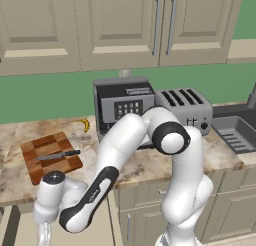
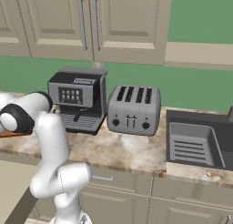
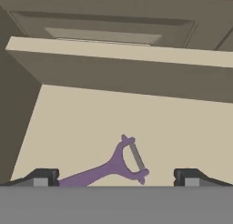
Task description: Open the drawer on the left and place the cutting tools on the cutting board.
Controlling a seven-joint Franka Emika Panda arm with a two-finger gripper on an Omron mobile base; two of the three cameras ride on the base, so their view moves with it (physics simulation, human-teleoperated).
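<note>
The drawer (image 3: 91,114) stands pulled out, and in the hand view I look down onto its pale beige floor and one of its walls (image 3: 123,77). A small purple cutting tool (image 3: 113,166) with a forked head and a grey blade lies on that floor. My gripper (image 3: 116,178) is open just above it, with the tool's handle running between the two dark fingertips (image 3: 43,176) and nothing held. The checkered wooden cutting board (image 1: 50,157) lies on the counter at the left, with a grey-bladed, dark-handled knife (image 1: 57,156) on it. My arm bends down below the counter edge in front of the board.
A coffee machine (image 1: 122,107) and a silver toaster (image 1: 185,107) stand at the back of the marble counter. A dark sink (image 1: 235,132) is at the right. A banana (image 1: 86,124) lies behind the board. Beige wall cabinets hang above.
</note>
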